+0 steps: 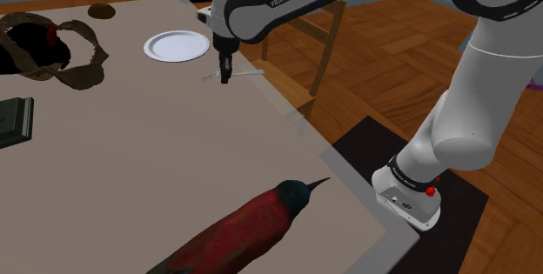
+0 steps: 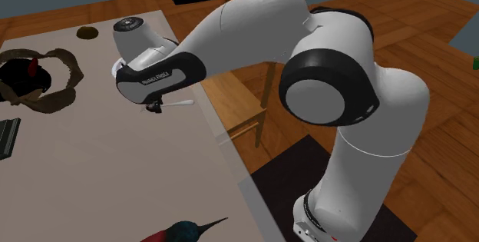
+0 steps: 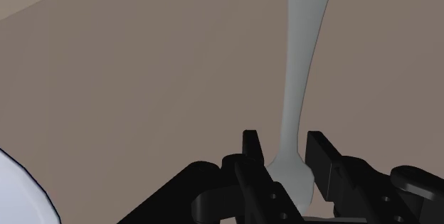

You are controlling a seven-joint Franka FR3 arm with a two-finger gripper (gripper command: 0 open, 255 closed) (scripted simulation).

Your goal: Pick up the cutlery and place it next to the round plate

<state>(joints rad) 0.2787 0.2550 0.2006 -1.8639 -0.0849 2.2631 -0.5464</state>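
Note:
A pale grey piece of cutlery (image 1: 248, 73) lies level near the table's far edge, just to the shoulder view's right of the round white plate (image 1: 177, 45). My black gripper (image 1: 225, 79) points down and is shut on the cutlery near its broad end. In the wrist view the two fingers clasp the utensil's broad end (image 3: 292, 176) and its long handle (image 3: 299, 66) runs away from the gripper (image 3: 284, 151). The plate's rim (image 3: 14, 187) shows close beside the gripper. I cannot tell whether the cutlery (image 2: 178, 104) touches the table or hangs just above it.
A crumpled brown bag (image 1: 52, 50) with a dark red thing inside lies left of the plate. A small brown lump (image 1: 102, 10) sits behind it. A dark flat object (image 1: 13, 120) lies at the left edge. A red and teal bird figure (image 1: 252, 224) lies near the front. A wooden chair (image 1: 305, 37) stands beyond the table edge.

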